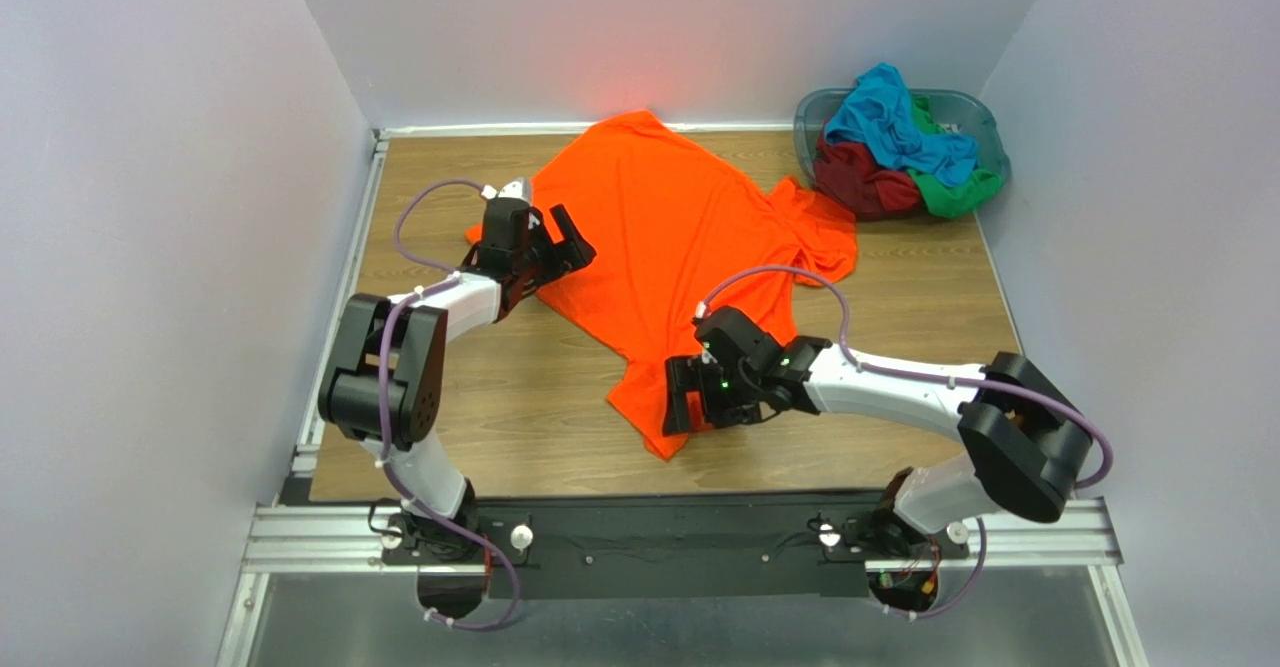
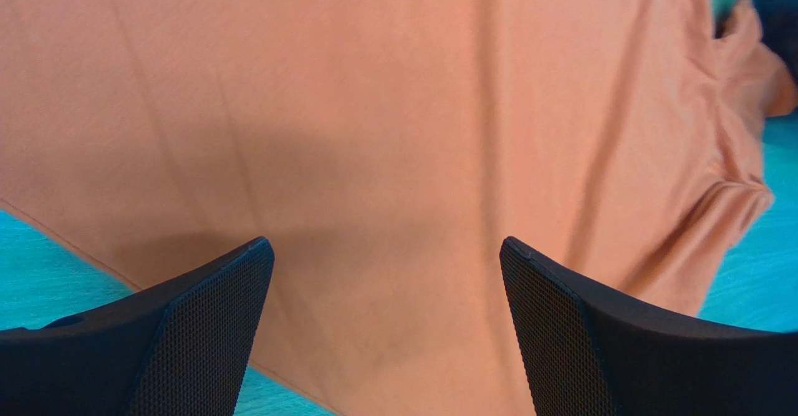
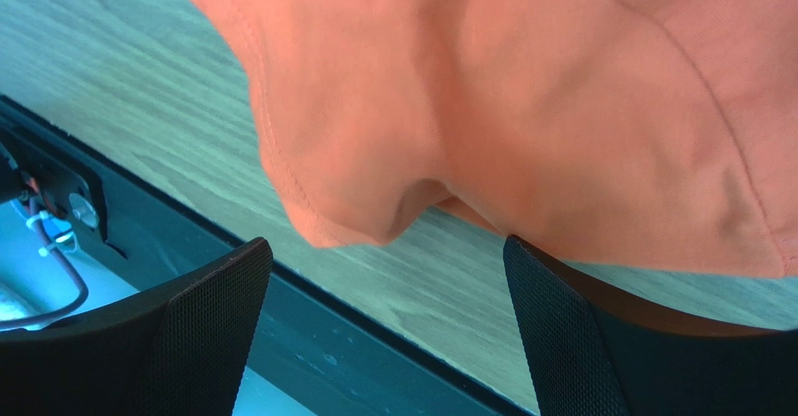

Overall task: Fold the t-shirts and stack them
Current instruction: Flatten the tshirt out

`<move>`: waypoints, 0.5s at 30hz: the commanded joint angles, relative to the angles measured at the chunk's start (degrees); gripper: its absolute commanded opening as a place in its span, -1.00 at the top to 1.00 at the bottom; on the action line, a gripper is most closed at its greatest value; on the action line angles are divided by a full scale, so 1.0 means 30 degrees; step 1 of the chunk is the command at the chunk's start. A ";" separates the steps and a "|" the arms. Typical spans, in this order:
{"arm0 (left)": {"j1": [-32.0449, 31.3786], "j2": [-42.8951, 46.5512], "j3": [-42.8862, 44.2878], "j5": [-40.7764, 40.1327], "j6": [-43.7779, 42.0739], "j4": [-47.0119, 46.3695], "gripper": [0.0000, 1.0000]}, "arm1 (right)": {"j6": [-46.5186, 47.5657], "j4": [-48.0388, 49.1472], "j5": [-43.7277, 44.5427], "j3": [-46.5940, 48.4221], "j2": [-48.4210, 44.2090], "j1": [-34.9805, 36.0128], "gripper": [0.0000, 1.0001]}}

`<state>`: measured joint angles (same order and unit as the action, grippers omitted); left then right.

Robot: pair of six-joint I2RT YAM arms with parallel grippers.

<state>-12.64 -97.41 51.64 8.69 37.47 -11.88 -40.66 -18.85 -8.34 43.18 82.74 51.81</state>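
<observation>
The bright orange t-shirt (image 1: 676,240) lies spread, slightly rumpled, on the wooden table (image 1: 496,397). My left gripper (image 1: 571,252) is open at the shirt's left edge. In the left wrist view the orange cloth (image 2: 393,117) fills the space between and beyond the open fingers (image 2: 206,322). My right gripper (image 1: 684,397) is open at the shirt's near corner. In the right wrist view that corner (image 3: 347,215) hangs just ahead of the open, empty jaws, with cloth over the right finger (image 3: 562,341). The turquoise (image 1: 894,120), dark red (image 1: 864,180) and green (image 1: 954,195) shirts lie heaped in the basket.
The grey-blue plastic basket (image 1: 984,115) stands at the table's far right corner. White walls close in the table on the left, back and right. A black rail (image 1: 676,555) with the arm bases runs along the near edge, close to the right gripper.
</observation>
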 commanded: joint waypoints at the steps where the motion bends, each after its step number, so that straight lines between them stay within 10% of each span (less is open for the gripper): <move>1: 0.0259 -0.0783 0.0132 0.0327 -0.0362 -0.0230 -0.97 | -0.0126 0.0424 0.0932 0.0841 0.0837 0.0161 -1.00; 15: 0.0318 -0.0638 -0.1917 0.1117 0.0252 -0.0551 -0.97 | 0.0311 -0.0395 0.4363 -0.0709 0.0604 -0.2998 -1.00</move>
<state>-12.05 -99.96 48.97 9.76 37.58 -14.24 -40.88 -17.61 0.95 44.16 85.36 47.40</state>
